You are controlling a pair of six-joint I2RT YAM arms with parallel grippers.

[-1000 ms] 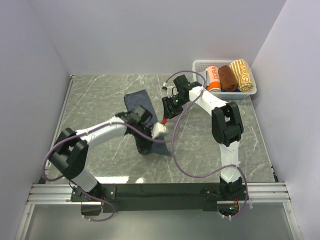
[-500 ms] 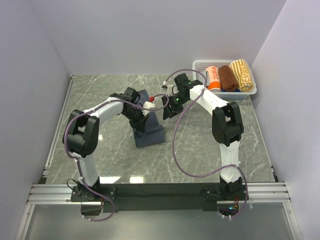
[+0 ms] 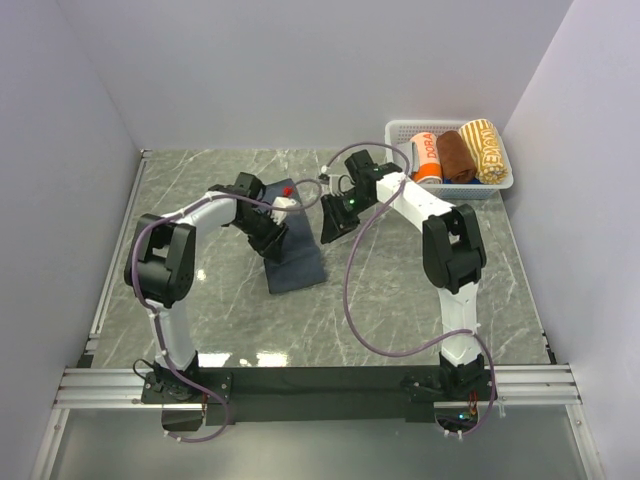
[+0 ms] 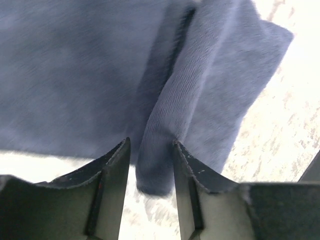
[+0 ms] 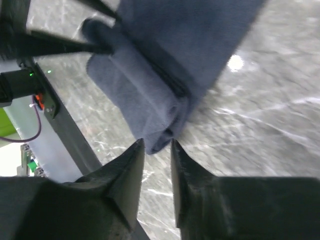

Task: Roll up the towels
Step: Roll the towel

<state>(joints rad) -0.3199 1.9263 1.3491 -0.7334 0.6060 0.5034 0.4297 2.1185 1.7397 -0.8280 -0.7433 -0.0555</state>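
Note:
The navy-blue towel [image 3: 300, 268] lies folded on the marble table, slanting from the back toward the middle. My left gripper [image 3: 272, 243] is at its far left end. In the left wrist view a thick fold of the towel [image 4: 165, 115] runs between the open left gripper [image 4: 150, 142], with a small gap beside the left finger. My right gripper [image 3: 325, 238] hangs at the towel's far right. In the right wrist view the towel's layered corner [image 5: 150, 100] ends right at the tips of the right gripper [image 5: 156, 141]. Its jaws stand narrowly apart, and table shows between them.
A white lattice basket [image 3: 400, 130] stands at the back right corner, holding an orange-and-white roll [image 3: 424, 157], a brown roll [image 3: 455, 157] and a yellow roll [image 3: 486, 150]. Grey walls close in the left, back and right sides. Purple cables loop beside both arms.
My left arm has swung back and to the left, and its jaws have gone from shut to open. The towel now lies shorter and more folded. The right jaws have narrowed.

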